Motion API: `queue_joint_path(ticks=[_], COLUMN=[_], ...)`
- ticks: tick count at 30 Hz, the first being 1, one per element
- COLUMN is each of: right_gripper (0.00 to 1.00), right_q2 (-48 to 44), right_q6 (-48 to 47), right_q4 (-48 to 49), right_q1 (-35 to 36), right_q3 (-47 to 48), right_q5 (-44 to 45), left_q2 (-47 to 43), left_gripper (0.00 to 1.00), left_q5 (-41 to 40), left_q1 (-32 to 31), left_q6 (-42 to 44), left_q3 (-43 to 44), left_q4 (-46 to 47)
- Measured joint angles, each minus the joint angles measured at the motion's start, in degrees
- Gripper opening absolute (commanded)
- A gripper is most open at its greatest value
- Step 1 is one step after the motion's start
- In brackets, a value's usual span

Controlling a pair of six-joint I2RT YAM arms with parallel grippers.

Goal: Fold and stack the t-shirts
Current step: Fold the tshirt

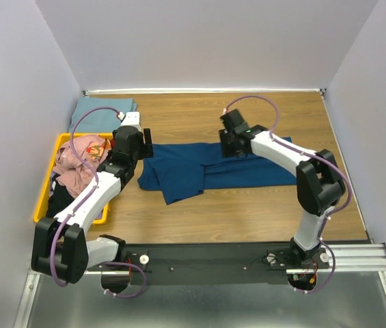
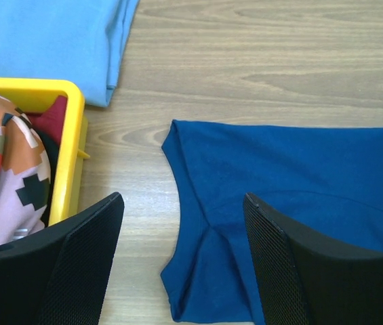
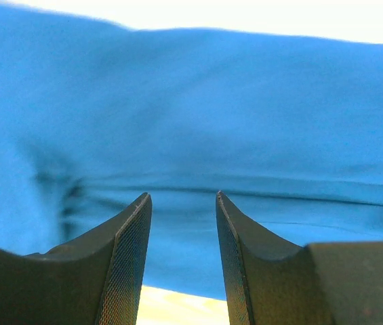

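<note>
A dark blue t-shirt [image 1: 206,167] lies spread across the middle of the table, partly folded, with a flap hanging toward the front. My left gripper [image 1: 145,145] hovers at its left end, open wide; the shirt's left edge and a crease [image 2: 208,230] lie between its fingers [image 2: 83,264]. My right gripper [image 1: 228,149] is low over the shirt's back edge, its jaws apart with blue cloth [image 3: 191,122] just beyond them and nothing pinched. A folded pale grey-blue t-shirt [image 1: 100,113] lies at the back left. Pink [image 1: 76,164] and black [image 1: 59,198] shirts are bunched in the bin.
The yellow bin [image 1: 61,140] stands at the left edge of the table, close beside my left arm; its corner [image 2: 69,149] shows in the left wrist view. Grey walls close in the table on three sides. Bare wood lies in front of the blue shirt.
</note>
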Motion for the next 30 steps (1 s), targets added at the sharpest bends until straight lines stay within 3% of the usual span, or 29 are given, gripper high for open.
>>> queue_joint_path(ticks=[4,12,20,30], right_gripper=[0.50,0.49,0.47,0.47], right_q2=[-3.50,-5.29,-1.36,5.66], right_q6=[-0.15,2.54,8.59,13.40], right_q4=[1.90,10.64,22.29,29.70], right_q1=[-9.22,-32.63,-39.08,-44.46], right_q3=[-2.60,-7.56,-8.76,-11.56], right_q5=[-0.50,-13.68,-25.03,-28.72], left_q2=[4.15,20.13,32.20,39.89], left_gripper=[0.79,0.72,0.60,0.55], left_q5=[1.70,10.43,14.84,16.92], left_q1=[0.04,3.32,4.98,8.13], left_q6=[-0.74,-4.33,-6.12,-8.35], left_q3=[2.40,11.96,19.74,21.88], left_q4=[-0.15,-0.20,-1.33,-1.92])
